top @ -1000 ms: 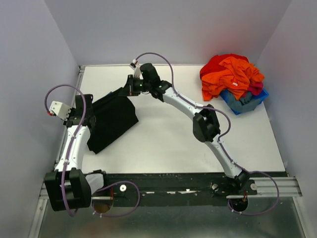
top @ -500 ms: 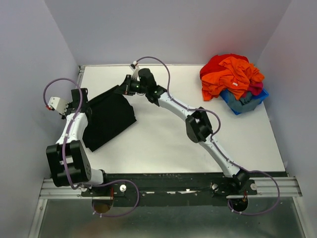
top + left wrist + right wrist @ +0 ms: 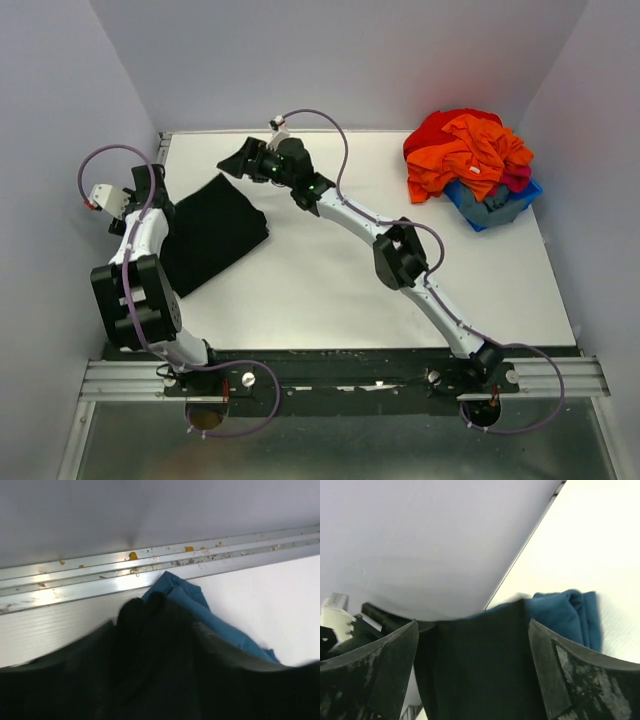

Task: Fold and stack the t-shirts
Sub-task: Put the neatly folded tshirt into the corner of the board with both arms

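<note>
A folded black t-shirt lies at the table's far left. It covers a teal-blue shirt, which shows only as an edge in the wrist views. My right gripper hangs open just past the black shirt's far corner. In its wrist view both fingers stand wide apart, with the black cloth beneath them and nothing held. My left gripper is at the shirt's left edge. Black cloth fills the lower part of its wrist view, and its fingers cannot be told from the cloth.
A heap of red and orange clothes sits on a blue bin at the far right. A metal rail and the left wall run close beside the shirts. The right arm stretches diagonally across the white table.
Both arms carried the black shirt left and toward the back corner. The right gripper opened and let go of its corner. The left arm drew back toward the left wall.
</note>
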`<state>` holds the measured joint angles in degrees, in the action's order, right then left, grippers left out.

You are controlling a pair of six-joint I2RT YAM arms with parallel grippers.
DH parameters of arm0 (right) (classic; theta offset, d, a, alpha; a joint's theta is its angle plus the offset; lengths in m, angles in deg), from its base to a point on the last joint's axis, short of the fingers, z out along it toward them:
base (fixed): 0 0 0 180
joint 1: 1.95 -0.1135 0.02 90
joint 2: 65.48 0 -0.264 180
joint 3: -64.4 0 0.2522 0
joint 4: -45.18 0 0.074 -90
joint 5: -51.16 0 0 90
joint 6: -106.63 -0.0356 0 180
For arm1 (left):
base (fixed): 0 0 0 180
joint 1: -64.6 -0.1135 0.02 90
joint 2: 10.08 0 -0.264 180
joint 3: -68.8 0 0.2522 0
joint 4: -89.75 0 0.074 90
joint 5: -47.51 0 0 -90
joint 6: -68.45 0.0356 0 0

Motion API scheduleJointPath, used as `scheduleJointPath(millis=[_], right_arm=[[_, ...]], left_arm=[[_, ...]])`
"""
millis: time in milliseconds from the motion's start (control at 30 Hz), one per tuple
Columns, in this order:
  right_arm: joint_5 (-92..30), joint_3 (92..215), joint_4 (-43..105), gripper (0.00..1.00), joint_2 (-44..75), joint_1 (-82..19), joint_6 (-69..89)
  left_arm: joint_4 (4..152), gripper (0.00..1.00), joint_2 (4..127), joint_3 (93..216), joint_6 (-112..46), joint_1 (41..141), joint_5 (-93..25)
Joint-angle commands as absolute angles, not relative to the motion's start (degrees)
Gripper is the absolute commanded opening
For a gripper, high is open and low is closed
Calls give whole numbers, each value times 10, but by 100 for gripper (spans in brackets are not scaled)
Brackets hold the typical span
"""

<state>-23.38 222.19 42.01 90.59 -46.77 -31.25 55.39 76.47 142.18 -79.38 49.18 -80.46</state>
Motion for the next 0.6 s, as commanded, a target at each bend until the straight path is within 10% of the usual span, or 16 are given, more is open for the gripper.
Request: scheduleJointPath(millis=[0, 333, 567], right_arm=[[-286, 2240, 460, 100, 897, -455, -301], [-214, 2058, 451, 83, 767, -455, -232], [-144, 1968, 396, 34, 730, -462, -276]], left_arm=[[450, 85, 838, 1516, -797, 476, -833], [492, 85, 805, 1522, -729, 482, -762], [495, 66, 722, 1415, -773, 487, -693]])
